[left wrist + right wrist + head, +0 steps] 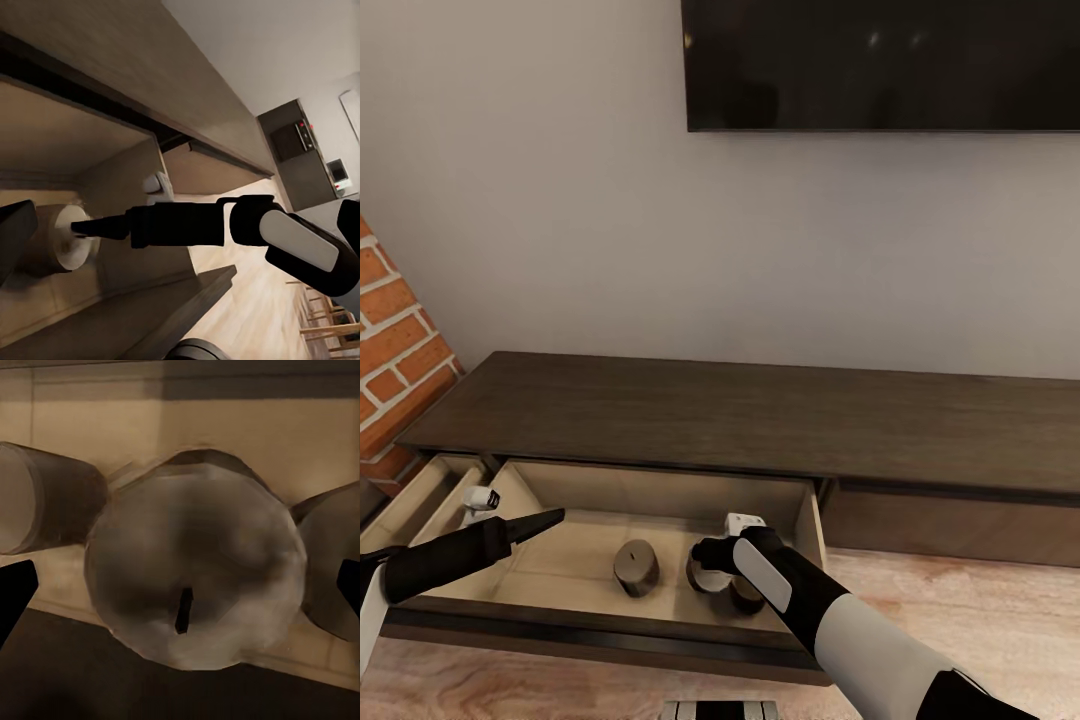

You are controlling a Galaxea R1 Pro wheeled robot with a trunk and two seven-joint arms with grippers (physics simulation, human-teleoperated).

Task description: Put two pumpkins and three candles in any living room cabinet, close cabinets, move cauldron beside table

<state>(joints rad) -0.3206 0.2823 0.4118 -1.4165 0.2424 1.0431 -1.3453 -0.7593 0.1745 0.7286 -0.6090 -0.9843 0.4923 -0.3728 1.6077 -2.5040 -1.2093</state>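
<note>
Inside the cabinet's (760,420) open drawer (660,500) our right gripper (712,570) hangs wide over a candle (195,585), likely just set there; two other candles (637,567) stand beside it. Our left gripper (525,515), also wide, holds nothing.

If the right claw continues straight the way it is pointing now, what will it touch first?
Most likely the candle directly ahead of the right claw, standing in the open drawer; its wick faces the camera, though depth is uncertain.
</note>
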